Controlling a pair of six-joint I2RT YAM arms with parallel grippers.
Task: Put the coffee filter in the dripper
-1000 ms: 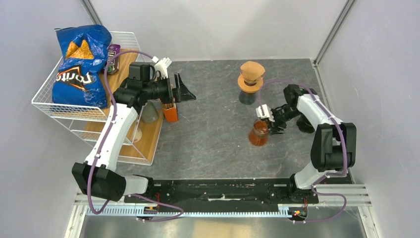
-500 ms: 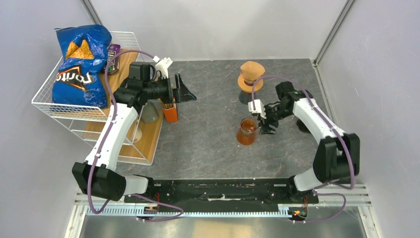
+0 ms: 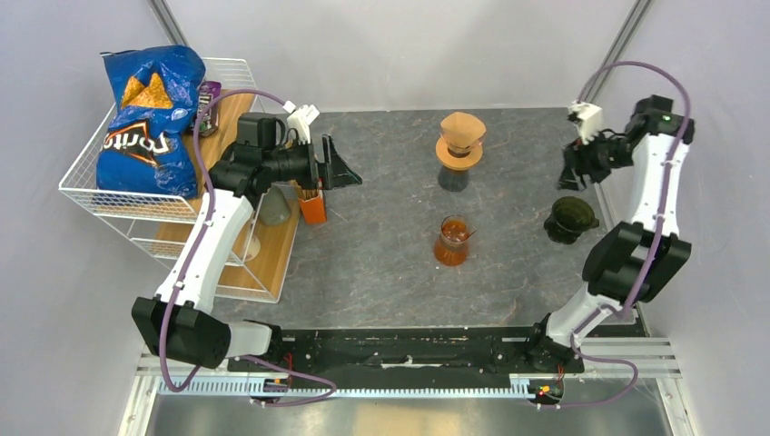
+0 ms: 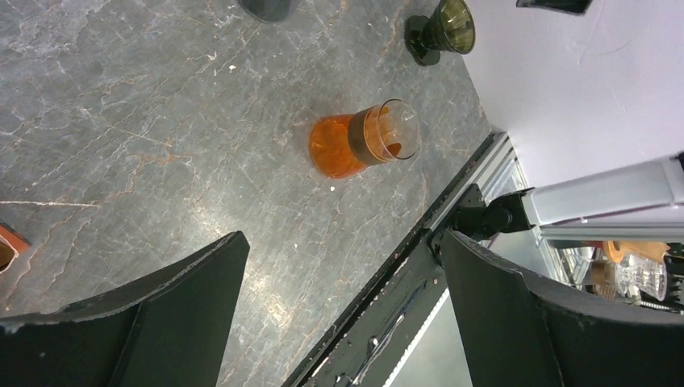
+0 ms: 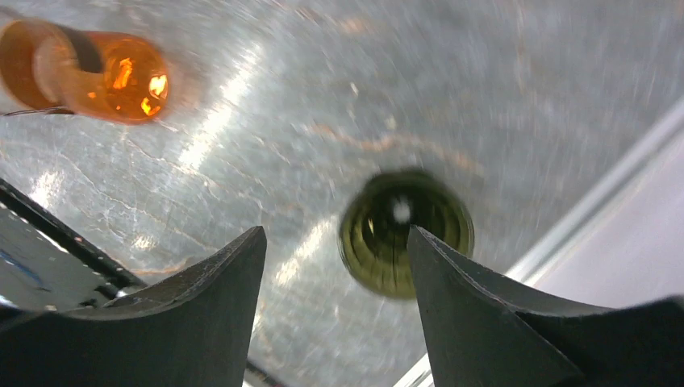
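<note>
The dark green ribbed glass dripper (image 3: 570, 218) (image 5: 406, 232) stands at the right of the table. My right gripper (image 3: 575, 170) (image 5: 335, 242) hangs above and behind it, open and empty. My left gripper (image 3: 337, 169) (image 4: 343, 242) is open and empty, held over a small orange holder (image 3: 313, 207) whose top shows brown paper edges that look like coffee filter stock. A tan cone (image 3: 462, 128) on an orange flange sits at the back centre; I cannot tell whether it is a filter.
An orange glass carafe (image 3: 452, 242) (image 4: 363, 143) (image 5: 89, 71) stands upright mid-table. At the left a white wire basket (image 3: 136, 195) holds a blue chip bag (image 3: 150, 109), beside a wooden board (image 3: 272, 245). The black base rail (image 3: 399, 350) runs along the near edge.
My right gripper has let go of the carafe, left it mid-table, and swung up to the far right above the green dripper. The left arm has stayed put.
</note>
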